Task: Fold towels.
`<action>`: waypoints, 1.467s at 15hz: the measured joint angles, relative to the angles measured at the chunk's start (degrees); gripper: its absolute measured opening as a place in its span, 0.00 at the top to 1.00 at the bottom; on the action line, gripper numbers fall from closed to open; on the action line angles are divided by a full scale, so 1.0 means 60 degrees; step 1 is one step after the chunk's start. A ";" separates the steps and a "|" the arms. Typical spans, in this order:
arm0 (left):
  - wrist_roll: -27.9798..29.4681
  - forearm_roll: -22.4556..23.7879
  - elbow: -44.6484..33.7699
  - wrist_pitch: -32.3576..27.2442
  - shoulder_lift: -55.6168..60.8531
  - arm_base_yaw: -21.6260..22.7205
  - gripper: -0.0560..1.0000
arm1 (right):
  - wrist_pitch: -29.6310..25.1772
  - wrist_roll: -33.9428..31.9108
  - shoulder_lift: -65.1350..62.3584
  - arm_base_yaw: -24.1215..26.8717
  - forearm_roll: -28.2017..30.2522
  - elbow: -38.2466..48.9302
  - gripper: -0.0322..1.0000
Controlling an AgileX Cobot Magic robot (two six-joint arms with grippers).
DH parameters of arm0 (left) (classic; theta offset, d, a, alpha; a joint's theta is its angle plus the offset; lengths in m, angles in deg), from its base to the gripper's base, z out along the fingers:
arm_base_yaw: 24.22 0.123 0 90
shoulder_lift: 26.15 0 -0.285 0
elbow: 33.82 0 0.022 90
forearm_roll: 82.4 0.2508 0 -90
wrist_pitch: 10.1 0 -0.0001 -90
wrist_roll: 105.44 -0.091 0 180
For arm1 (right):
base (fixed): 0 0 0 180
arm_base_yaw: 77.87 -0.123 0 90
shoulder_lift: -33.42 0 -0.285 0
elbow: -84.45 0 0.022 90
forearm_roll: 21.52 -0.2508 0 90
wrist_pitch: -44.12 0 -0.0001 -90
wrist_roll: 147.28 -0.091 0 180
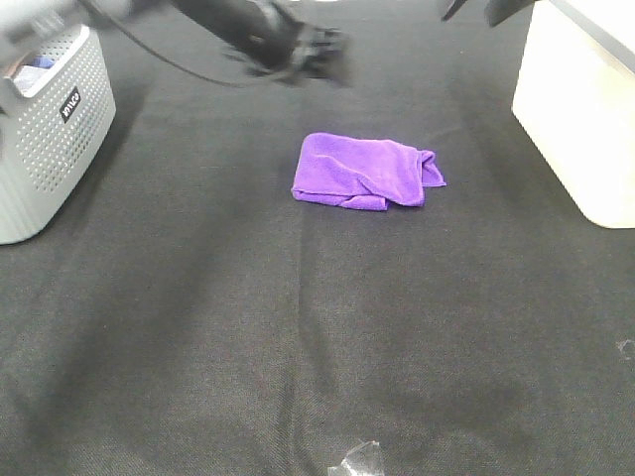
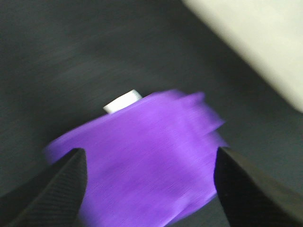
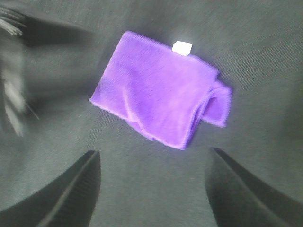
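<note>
The purple towel lies folded into a small, slightly rumpled packet on the black table, a little beyond the middle. It fills the left wrist view, blurred, with its white tag on the far edge. It also shows in the right wrist view with the tag. My left gripper is open and empty, blurred, raised behind the towel. My right gripper is at the top edge, open and empty, apart from the towel.
A grey perforated basket stands at the far left with cloth inside. A cream box stands at the far right. A small crumpled clear scrap lies at the table's front edge.
</note>
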 joint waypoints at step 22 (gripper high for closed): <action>0.2531 0.4039 -1.5059 -0.0773 1.6568 0.2464 0.25 | 0.0000 -0.2292 -1.5269 0.0000 0.2206 1.1469 0.21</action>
